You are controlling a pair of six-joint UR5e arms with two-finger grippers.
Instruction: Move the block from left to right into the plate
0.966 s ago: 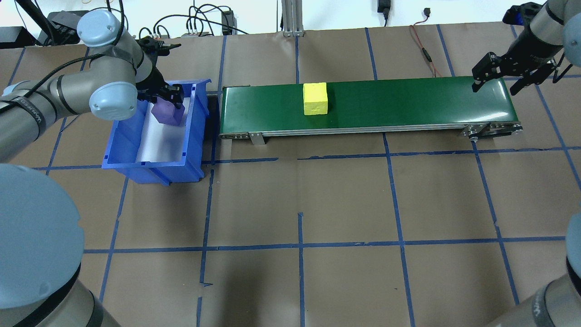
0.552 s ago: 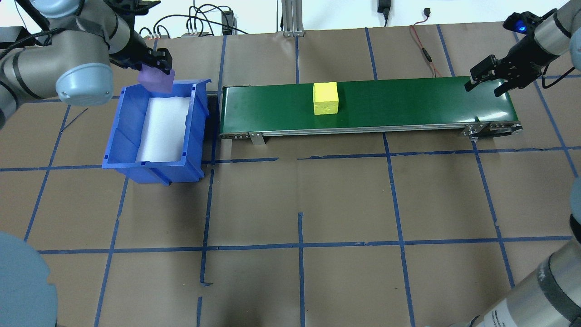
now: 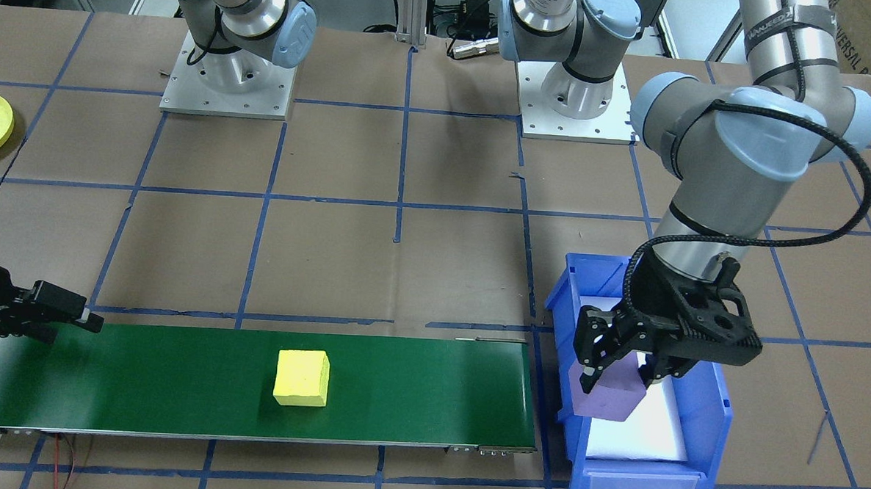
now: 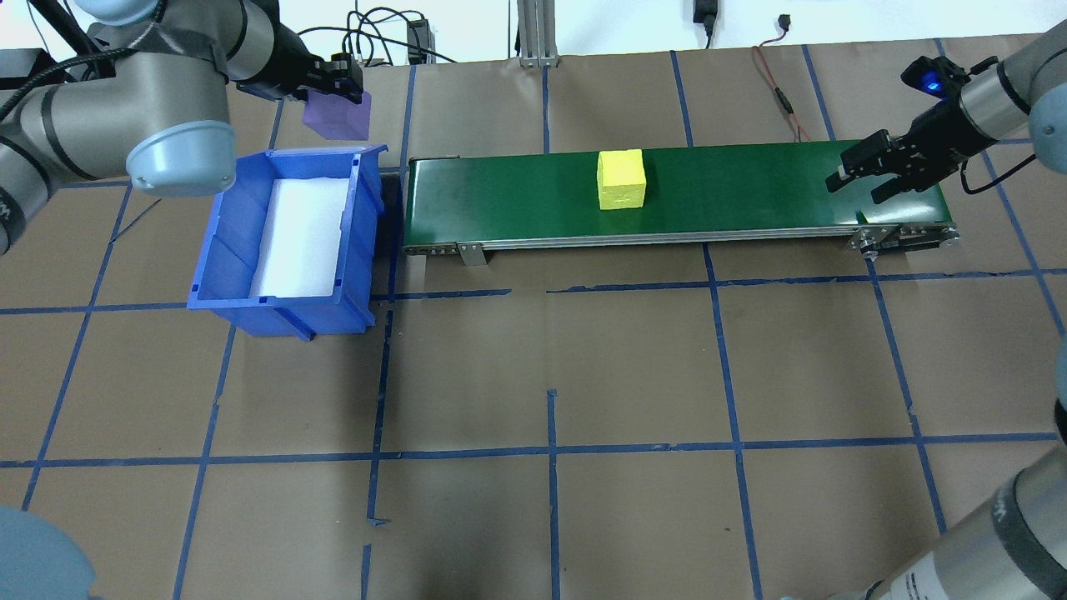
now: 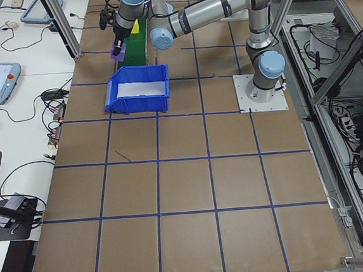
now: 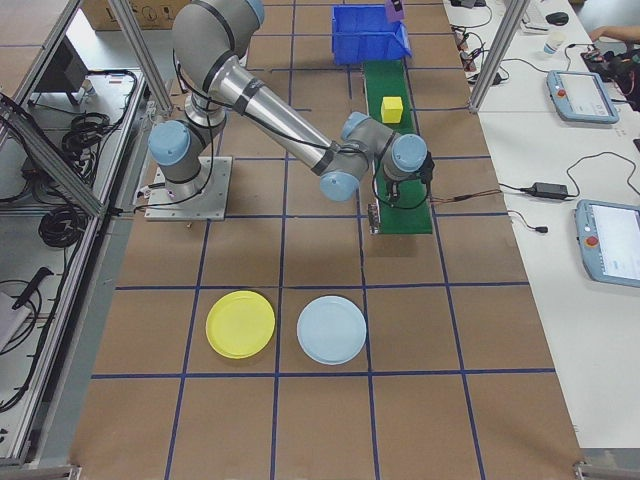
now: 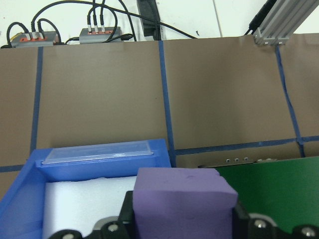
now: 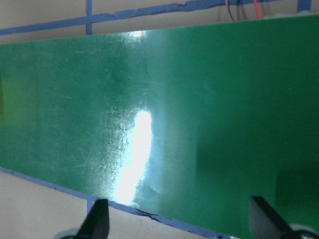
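The left gripper (image 4: 340, 77) held a purple block (image 4: 337, 115) above the blue bin (image 4: 218, 250). A yellow block (image 4: 621, 179) sat mid-conveyor (image 4: 750, 200). The right gripper (image 4: 863, 171) waited, spread wide. The yellow plate (image 6: 240, 323) lay empty, far off.

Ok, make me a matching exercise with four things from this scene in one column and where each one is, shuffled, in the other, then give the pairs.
Things:
1. purple block
2. yellow block
3. yellow plate
4. right gripper

Places:
A. on the green conveyor belt
B. on the table beside a pale blue plate
C. open over the belt's end
D. held in the left gripper

Pairs: 1-D, 2-A, 3-B, 4-C
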